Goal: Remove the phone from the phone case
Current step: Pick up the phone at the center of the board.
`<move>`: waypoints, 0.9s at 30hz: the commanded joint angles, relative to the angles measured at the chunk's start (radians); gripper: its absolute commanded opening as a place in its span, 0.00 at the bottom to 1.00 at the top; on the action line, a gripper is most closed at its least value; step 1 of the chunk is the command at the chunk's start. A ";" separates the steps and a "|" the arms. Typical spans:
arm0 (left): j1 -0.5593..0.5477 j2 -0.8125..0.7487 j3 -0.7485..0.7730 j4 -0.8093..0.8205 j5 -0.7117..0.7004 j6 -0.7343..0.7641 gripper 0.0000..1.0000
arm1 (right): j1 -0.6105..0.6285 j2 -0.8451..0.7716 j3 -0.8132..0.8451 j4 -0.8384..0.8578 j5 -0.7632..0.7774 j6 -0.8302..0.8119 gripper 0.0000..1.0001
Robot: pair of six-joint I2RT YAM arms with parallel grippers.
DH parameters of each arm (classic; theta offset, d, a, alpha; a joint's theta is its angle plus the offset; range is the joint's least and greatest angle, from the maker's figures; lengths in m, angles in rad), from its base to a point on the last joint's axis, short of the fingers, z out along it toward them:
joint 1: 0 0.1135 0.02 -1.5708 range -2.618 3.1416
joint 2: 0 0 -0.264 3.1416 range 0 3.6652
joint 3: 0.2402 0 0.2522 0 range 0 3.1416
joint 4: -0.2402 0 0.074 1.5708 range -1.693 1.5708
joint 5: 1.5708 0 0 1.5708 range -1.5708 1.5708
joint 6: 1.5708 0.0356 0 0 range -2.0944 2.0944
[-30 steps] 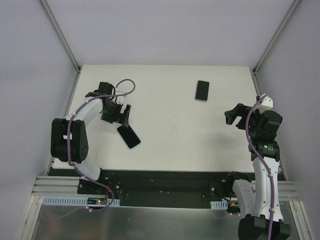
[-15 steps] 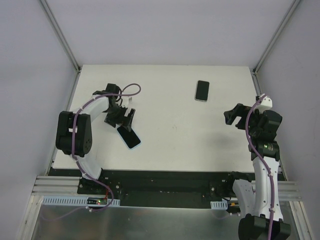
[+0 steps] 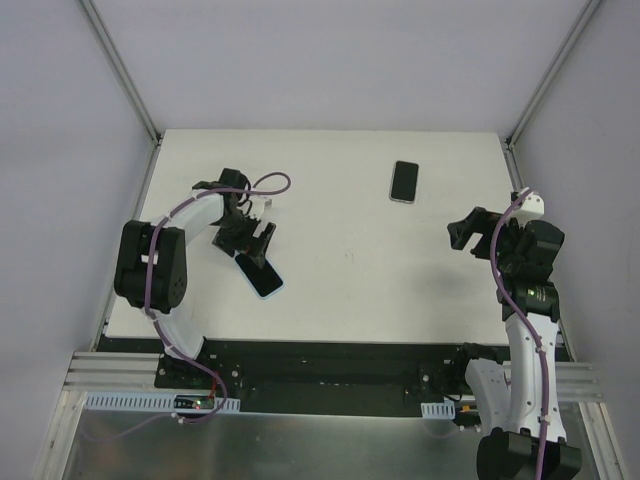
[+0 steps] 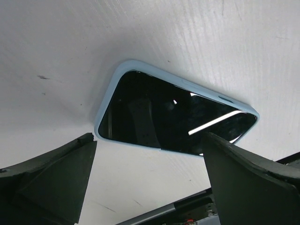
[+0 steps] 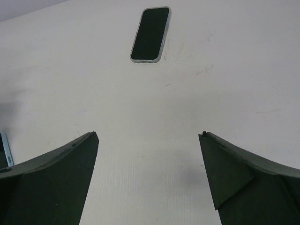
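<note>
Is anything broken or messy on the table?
Nothing stands out. The phone in the blue case lies flat, screen up, no cracks showing, just slanted. The second phone lies flat too.

Left arm (image 3: 185, 213) holds its jaws at the phone case (image 3: 262, 276), perhaps touching; a second phone (image 3: 404, 181) lies well apart.

The phone case (image 4: 123, 68) is pale blue round a black screen (image 4: 173, 115); the second phone (image 5: 151, 33), toward the white table's (image 3: 340, 290) far edge, is black with a pale rim; the arms (image 3: 185, 215) are white and black, the cables (image 3: 272, 181) purple.
</note>
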 commanded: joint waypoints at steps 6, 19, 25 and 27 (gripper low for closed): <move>-0.018 -0.080 0.064 -0.061 -0.077 0.071 1.00 | -0.008 -0.002 0.005 0.041 -0.022 -0.015 0.99; -0.018 -0.196 -0.045 -0.069 -0.009 -0.073 1.00 | -0.008 0.001 0.007 0.039 -0.026 -0.021 0.99; -0.017 -0.178 -0.080 -0.069 0.000 -0.098 1.00 | -0.007 -0.001 0.004 0.038 -0.020 -0.023 0.99; -0.017 -0.164 -0.092 -0.069 0.014 -0.104 1.00 | -0.008 -0.002 0.005 0.038 -0.016 -0.023 0.99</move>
